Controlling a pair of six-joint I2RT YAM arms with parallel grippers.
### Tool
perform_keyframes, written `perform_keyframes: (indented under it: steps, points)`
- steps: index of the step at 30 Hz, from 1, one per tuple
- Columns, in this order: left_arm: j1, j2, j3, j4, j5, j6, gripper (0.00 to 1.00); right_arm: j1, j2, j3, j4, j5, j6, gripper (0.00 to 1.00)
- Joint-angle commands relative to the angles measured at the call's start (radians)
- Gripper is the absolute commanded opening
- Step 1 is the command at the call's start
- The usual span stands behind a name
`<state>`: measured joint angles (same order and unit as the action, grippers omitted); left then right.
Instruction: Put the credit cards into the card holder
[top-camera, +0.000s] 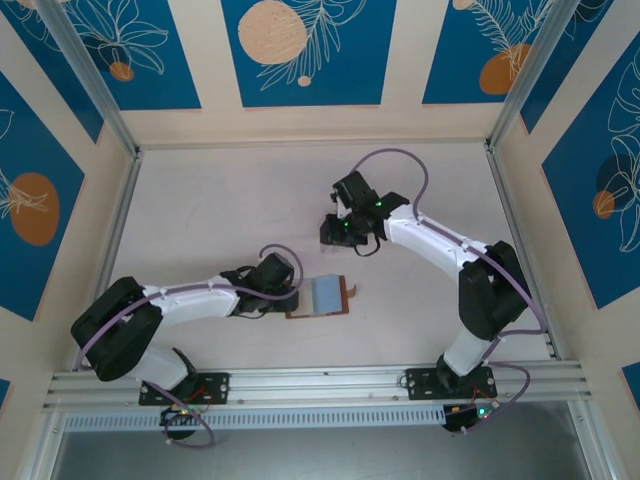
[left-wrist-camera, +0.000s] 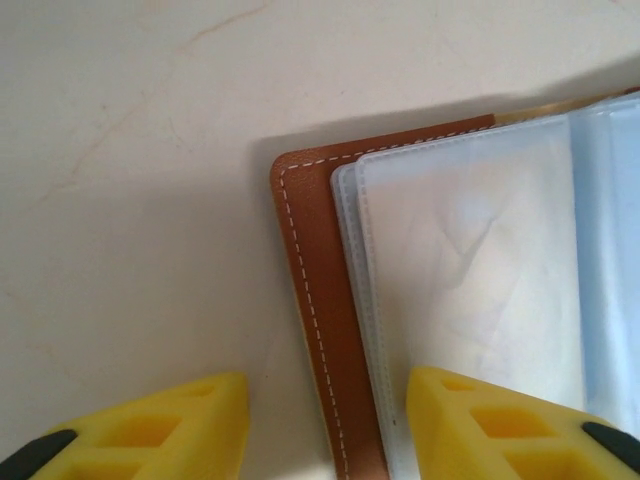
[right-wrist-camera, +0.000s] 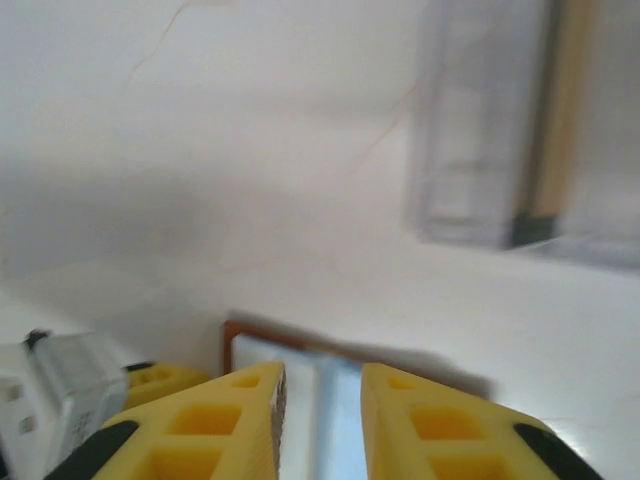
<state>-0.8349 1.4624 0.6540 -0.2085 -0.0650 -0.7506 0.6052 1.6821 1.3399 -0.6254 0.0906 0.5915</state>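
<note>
The left arm stretches low to the right, the left gripper (top-camera: 291, 300) released astride the left edge of the card holder (top-camera: 320, 297), which lies open and flat at front-centre, long axis left-right, bare table (top-camera: 220, 210) all round, while the right gripper (top-camera: 337, 233) hovers beyond it, fingers slightly parted and empty.

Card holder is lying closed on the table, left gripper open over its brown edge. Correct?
Not quite. The card holder is lying open, not closed: the left wrist view shows its pale bluish sleeves exposed. The rest holds: it is on the table, and the left gripper is open over its brown edge.
</note>
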Motion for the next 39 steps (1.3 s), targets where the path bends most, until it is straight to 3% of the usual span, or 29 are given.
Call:
perform_keyframes:
  steps: [1, 11, 21, 28, 39]
  points:
    - [-0.011, 0.049, -0.002, 0.040, -0.016, 0.010, 0.43, -0.025, 0.057, 0.090, -0.126, 0.175, -0.083, 0.25]
    - [-0.010, 0.037, -0.038, 0.050, -0.027, 0.012, 0.41, -0.055, 0.308, 0.387, -0.209, 0.234, -0.157, 0.18]
    - [-0.010, 0.035, -0.059, 0.081, -0.007, 0.014, 0.41, -0.056, 0.513, 0.654, -0.318, 0.300, -0.176, 0.17]
    - [-0.010, 0.036, -0.062, 0.089, 0.001, 0.018, 0.41, -0.058, 0.582, 0.738, -0.359, 0.296, -0.183, 0.18]
    - [-0.010, 0.044, -0.060, 0.097, 0.005, 0.017, 0.40, -0.067, 0.597, 0.729, -0.366, 0.297, -0.192, 0.16]
